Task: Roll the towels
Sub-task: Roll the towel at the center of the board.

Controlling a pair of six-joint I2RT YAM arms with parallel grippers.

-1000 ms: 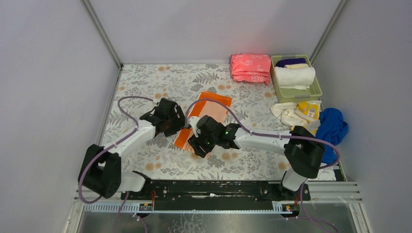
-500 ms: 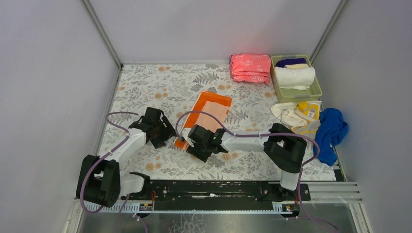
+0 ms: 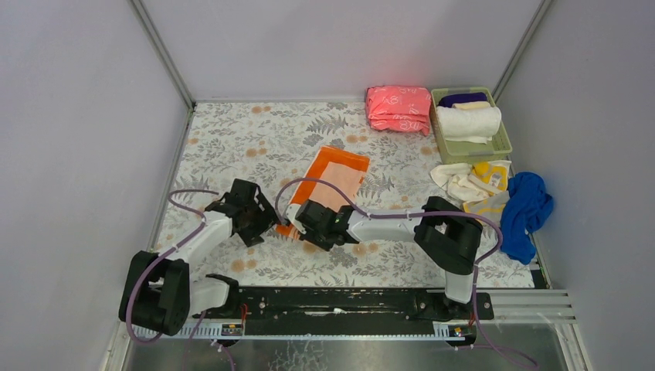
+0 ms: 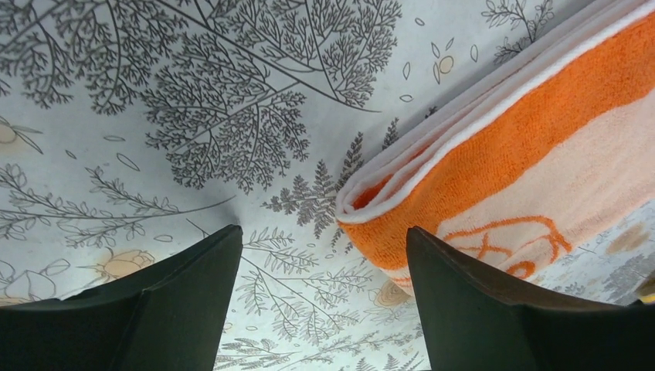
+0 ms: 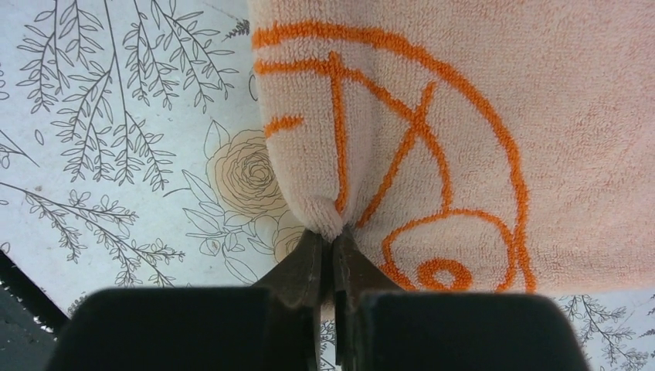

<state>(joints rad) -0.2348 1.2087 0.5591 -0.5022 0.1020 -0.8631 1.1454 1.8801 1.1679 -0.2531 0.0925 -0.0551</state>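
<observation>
The orange towel (image 3: 337,171) with a peach centre lies folded in a long strip mid-table. My right gripper (image 3: 306,226) is shut on the towel's near edge; in the right wrist view the fingertips (image 5: 334,236) pinch a small pucker of the cloth (image 5: 479,116). My left gripper (image 3: 259,220) is open just left of the towel's near-left corner. In the left wrist view the folded corner (image 4: 525,154) lies ahead of the right finger (image 4: 463,301), and the gripper (image 4: 323,232) holds nothing. A blue towel (image 3: 529,205), a yellow towel (image 3: 494,174) and a cream towel (image 3: 454,182) lie bunched at the right.
A folded pink stack (image 3: 399,108) sits at the back. Beside it a green basket (image 3: 503,144) holds a rolled white towel (image 3: 467,122). Grey walls close in the floral table (image 3: 232,139) on three sides.
Both grippers have come down by the towel's near end. The right gripper, open before, has shut on the near edge. The left stays open.
</observation>
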